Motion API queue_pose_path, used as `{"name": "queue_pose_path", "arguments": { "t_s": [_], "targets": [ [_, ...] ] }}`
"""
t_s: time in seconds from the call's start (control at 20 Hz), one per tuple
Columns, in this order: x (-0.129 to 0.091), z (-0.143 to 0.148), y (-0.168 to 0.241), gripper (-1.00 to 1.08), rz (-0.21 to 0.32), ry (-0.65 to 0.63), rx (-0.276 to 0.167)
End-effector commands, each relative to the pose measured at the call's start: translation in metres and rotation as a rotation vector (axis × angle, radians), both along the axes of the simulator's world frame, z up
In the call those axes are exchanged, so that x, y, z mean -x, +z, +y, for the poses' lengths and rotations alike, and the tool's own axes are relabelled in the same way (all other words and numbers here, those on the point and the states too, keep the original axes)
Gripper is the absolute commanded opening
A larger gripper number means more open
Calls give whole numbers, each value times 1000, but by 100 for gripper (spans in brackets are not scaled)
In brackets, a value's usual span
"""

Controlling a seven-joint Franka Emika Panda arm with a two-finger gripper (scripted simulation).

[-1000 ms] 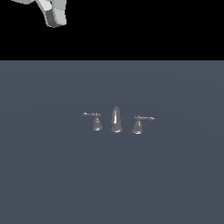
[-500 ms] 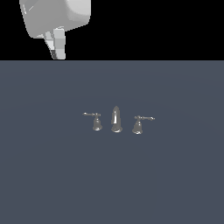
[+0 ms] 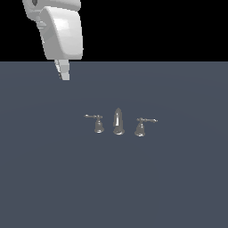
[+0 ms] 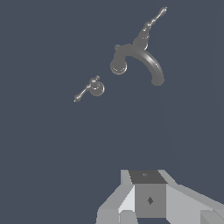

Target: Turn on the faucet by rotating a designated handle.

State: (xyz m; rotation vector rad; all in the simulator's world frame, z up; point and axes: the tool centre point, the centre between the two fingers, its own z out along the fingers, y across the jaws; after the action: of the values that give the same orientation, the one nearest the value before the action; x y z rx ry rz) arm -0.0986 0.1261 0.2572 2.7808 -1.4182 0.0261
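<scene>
The faucet (image 3: 118,121) is a small shiny grey set on the dark floor, mid-scene in the exterior view. Its tall tapered spout stands between two lever handles. The designated handle (image 3: 98,124) is on the exterior view's left, its thin lever pointing left. The twin handle (image 3: 141,127) points right. My gripper (image 3: 63,73) hangs high and far toward the exterior view's left, well apart from the faucet, fingers together and holding nothing. In the wrist view the designated handle (image 4: 93,88) lies ahead of my gripper (image 4: 148,199), with the curved spout (image 4: 142,59) and the twin handle (image 4: 148,27) beyond.
The flat dark grey floor (image 3: 114,187) spreads around the faucet on all sides. The white arm link (image 3: 62,31) fills the upper part of the exterior view's left.
The arm has come down into the exterior view and shifted slightly toward its right, so the gripper tip is lower and nearer the faucet. The faucet has not moved.
</scene>
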Motion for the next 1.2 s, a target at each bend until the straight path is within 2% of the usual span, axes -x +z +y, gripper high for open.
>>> {"name": "queue_pose_path", "arguments": {
  "t_s": [0.0, 0.65, 1.15],
  "targets": [
    [-10, 2, -11, -100, -1, -47, -3],
    [-62, 5, -68, -100, -2, -283, -12],
    [-110, -5, -121, -100, -3, -507, -15]
  ]
}}
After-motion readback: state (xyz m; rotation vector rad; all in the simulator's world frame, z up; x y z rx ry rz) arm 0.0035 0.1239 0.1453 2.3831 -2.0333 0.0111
